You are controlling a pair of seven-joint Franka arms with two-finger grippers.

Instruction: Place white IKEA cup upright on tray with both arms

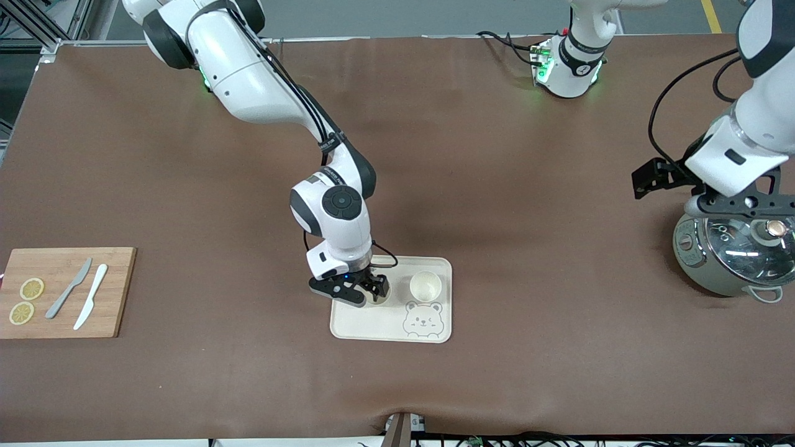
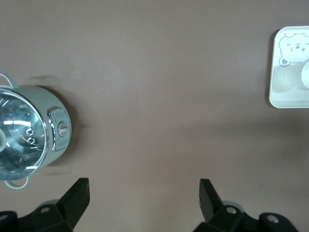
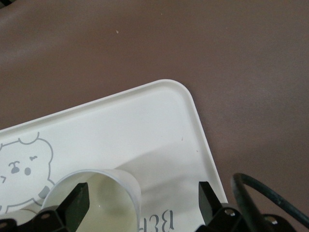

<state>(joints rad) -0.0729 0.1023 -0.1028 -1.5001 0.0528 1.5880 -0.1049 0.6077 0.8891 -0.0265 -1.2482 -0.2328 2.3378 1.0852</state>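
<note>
The white cup stands upright, mouth up, on the cream bear tray, just farther from the front camera than the bear face. My right gripper is open and empty. It hovers low over the tray beside the cup, toward the right arm's end. In the right wrist view the cup shows under one finger, on the tray. My left gripper is open and empty; in the front view it waits high by the pot. The tray also shows in the left wrist view.
A grey-green pot with a glass lid stands at the left arm's end; it also shows in the left wrist view. A wooden cutting board with two lemon slices and two knives lies at the right arm's end.
</note>
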